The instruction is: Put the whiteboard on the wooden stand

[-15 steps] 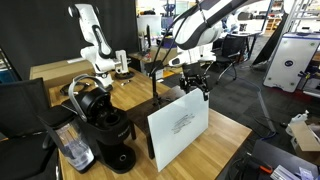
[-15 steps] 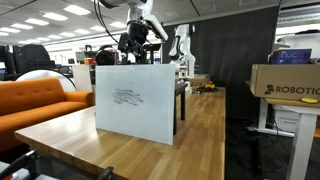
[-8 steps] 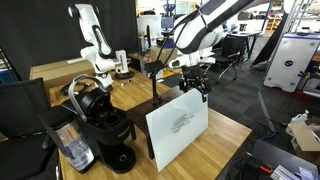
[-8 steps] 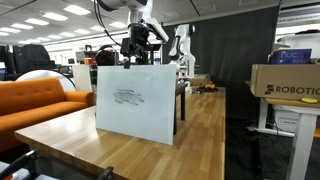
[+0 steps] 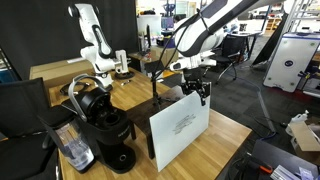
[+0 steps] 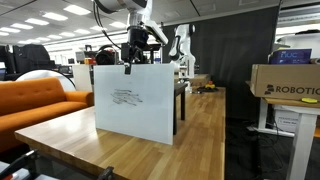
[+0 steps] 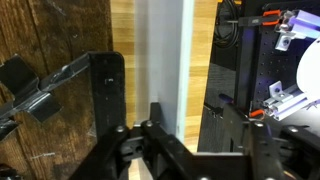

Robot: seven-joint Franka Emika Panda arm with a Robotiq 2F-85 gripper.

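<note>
Wrist view: whiteboard [image 7: 165, 30] [image 7: 162, 75] between closing pincer jaws

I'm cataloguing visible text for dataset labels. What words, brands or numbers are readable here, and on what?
"ROBOTIC": on the cardboard box, cut off by the picture's edge.
Handwriting on the whiteboard: too blurred to read in both exterior views.
"NUC": on the blue box on top of the cardboard box.
Nothing else is readable.
</note>
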